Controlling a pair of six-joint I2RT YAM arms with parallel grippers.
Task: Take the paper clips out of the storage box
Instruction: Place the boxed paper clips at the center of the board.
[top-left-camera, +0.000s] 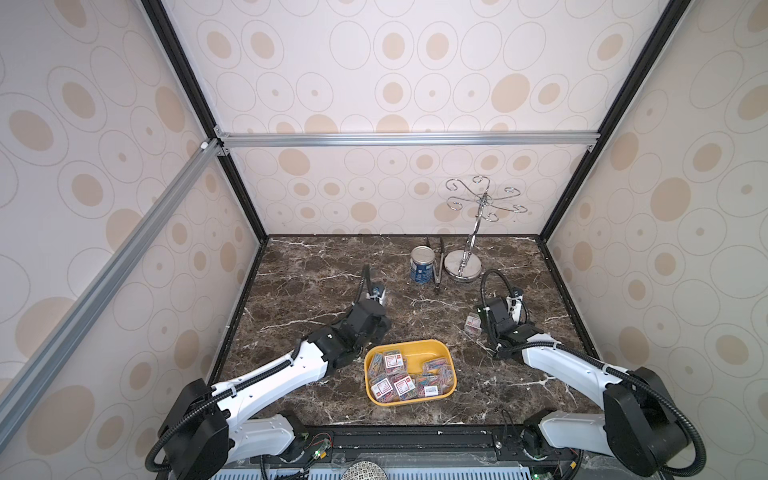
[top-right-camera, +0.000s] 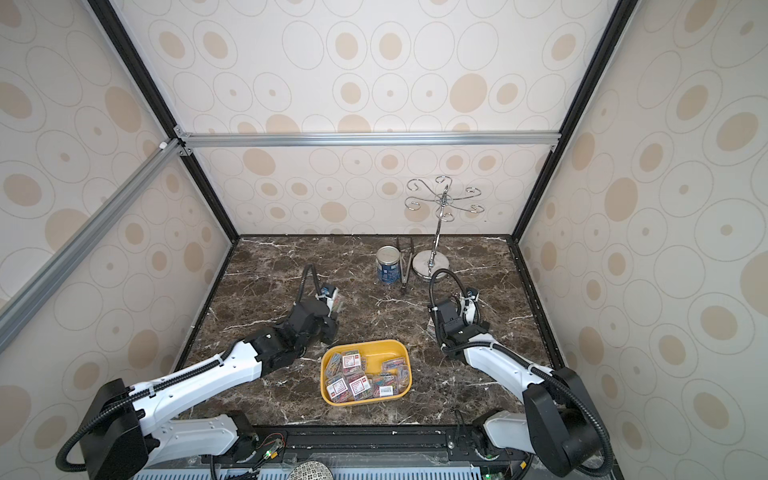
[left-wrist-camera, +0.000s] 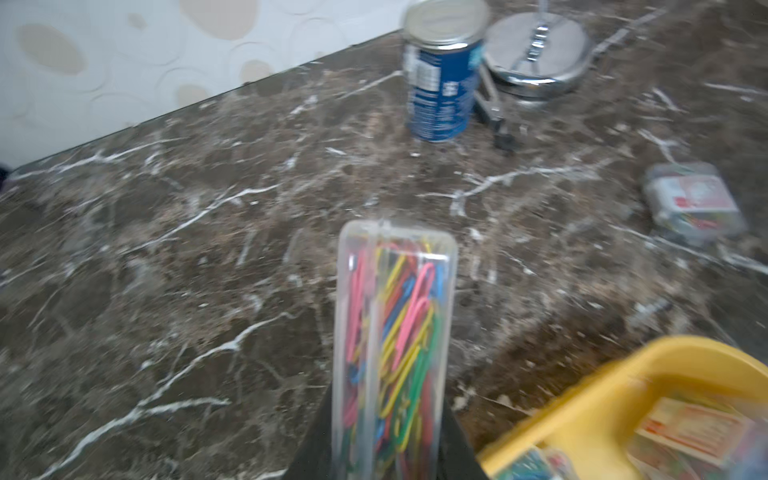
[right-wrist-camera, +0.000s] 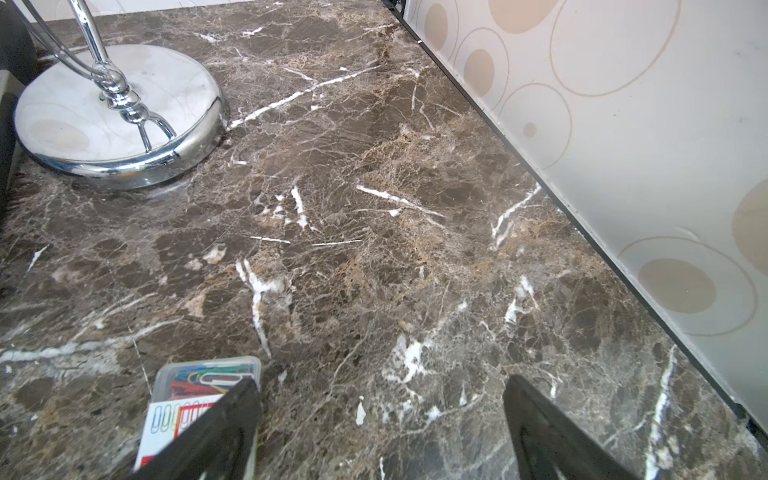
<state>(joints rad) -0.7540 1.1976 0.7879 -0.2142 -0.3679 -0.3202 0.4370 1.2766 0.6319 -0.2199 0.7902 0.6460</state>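
Early days: one clip case (top-left-camera: 472, 324) sits out toward the table (top-left-camera: 316, 270)'s right edge. The left gripper (left-wrist-camera: 386, 415) is clamped on a second clip case (left-wrist-camera: 392, 316), the right gripper (right-wrist-camera: 380, 386) is wide apart and empty, and the storage box (top-left-camera: 415, 343) is mostly full.

Table (top-left-camera: 316, 270): dark brown marble pattern with white and tan veins.
Storage box (top-left-camera: 417, 353): plain yellow.
Paper clips (top-left-camera: 392, 362): clear cases; clips in pink, yellow, green, blue and red; labels red and white; one white barcode sticker.
Tin can (top-left-camera: 422, 268): blue label, white print, silver lid.
Stand (top-left-camera: 462, 262): shiny chrome silver.
Walls (top-left-camera: 415, 62): off-white, beige ovals inside thin ring outlines.
Frame (top-left-camera: 407, 139): black posts, silver aluminium bars.
Left arm (top-left-camera: 270, 376) and right arm (top-left-camera: 569, 365): white shells, black joints and hoses.
Right gripper (right-wrist-camera: 382, 382): black.
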